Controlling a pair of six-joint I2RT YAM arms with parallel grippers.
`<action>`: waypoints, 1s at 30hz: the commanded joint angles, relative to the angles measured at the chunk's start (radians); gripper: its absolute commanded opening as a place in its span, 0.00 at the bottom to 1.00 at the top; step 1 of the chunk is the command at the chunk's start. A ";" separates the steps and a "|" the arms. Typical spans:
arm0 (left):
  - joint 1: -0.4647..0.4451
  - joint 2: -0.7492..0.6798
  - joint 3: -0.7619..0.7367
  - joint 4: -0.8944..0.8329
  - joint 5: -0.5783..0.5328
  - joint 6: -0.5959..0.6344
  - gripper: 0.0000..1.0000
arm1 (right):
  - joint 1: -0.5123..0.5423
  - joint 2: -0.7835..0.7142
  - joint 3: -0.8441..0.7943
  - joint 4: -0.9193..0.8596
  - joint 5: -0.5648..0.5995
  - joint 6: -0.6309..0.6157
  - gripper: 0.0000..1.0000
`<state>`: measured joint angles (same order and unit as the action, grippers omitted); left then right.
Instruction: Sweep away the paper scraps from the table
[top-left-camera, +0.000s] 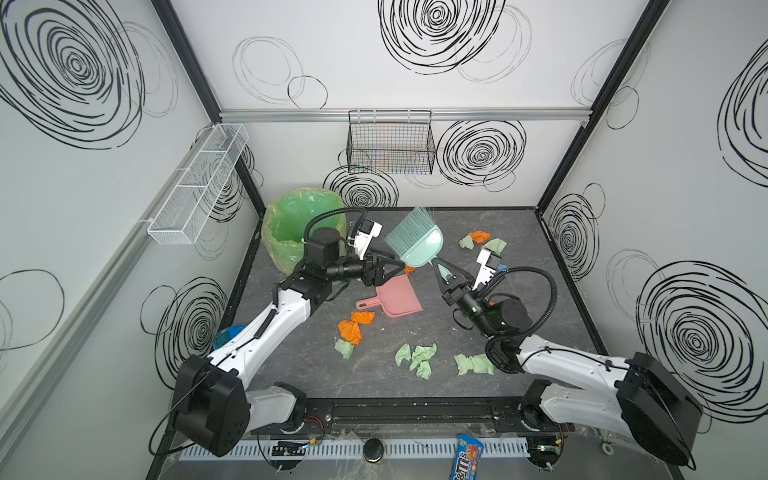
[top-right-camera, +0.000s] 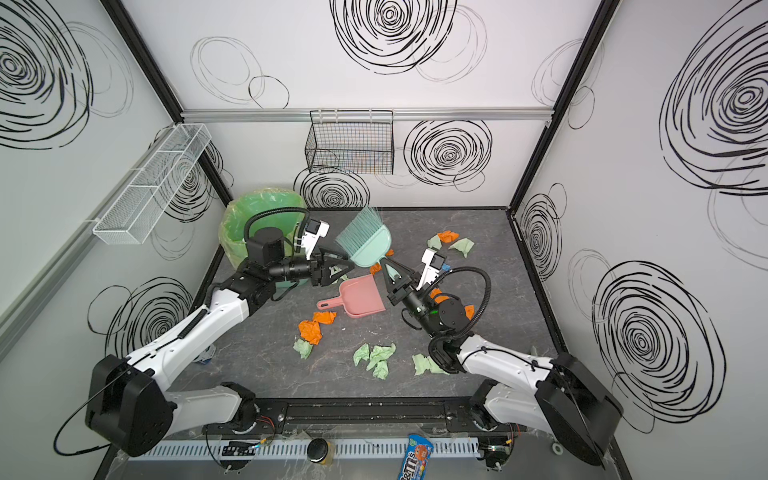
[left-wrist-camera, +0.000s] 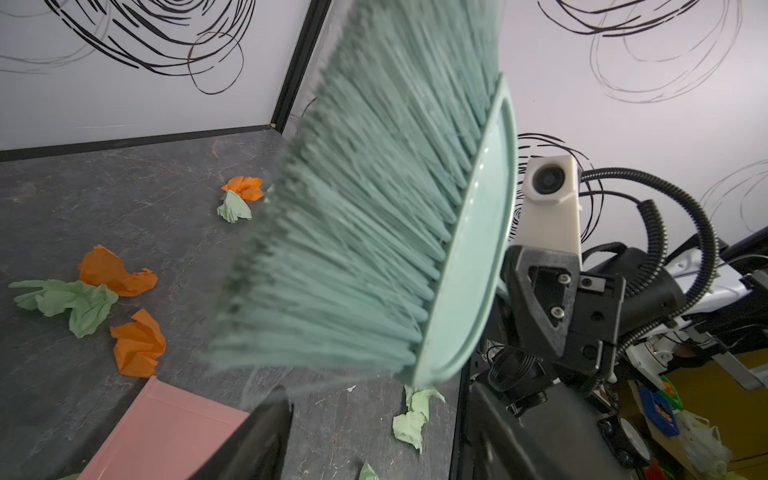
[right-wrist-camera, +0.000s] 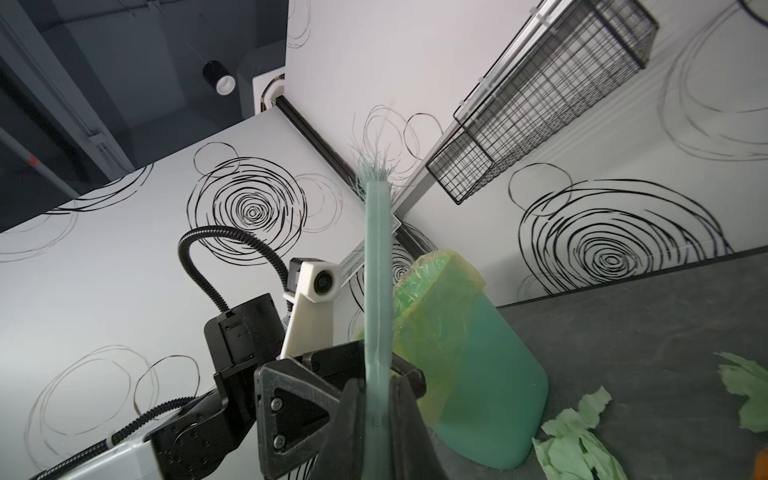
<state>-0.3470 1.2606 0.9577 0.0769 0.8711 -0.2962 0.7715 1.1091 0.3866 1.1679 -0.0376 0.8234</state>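
A teal brush hangs tilted above the table, bristles toward the back wall. My right gripper is shut on its handle, fingers pressed to both sides. My left gripper stands open just left of the brush head, with nothing between its fingers. Below them lies a pink dustpan. Orange paper scraps and green ones lie in front of it. More paper scraps lie at the back right.
A green bin with a bag liner stands at the back left, behind my left arm. A black wire basket and a white mesh basket hang on the walls. A blue candy packet lies on the front ledge.
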 joint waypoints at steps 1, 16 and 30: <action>0.049 -0.051 0.047 -0.055 0.013 0.117 0.71 | -0.007 -0.080 -0.054 -0.115 0.107 0.013 0.03; 0.013 -0.094 -0.030 -0.515 -0.461 1.047 0.72 | -0.125 -0.411 -0.169 -0.619 0.281 0.083 0.02; 0.019 0.121 -0.120 -0.382 -0.436 1.167 0.73 | -0.155 -0.396 -0.198 -0.582 0.232 0.103 0.02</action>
<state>-0.3328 1.3663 0.8444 -0.3744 0.4114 0.8253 0.6205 0.7105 0.1894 0.5617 0.2001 0.9134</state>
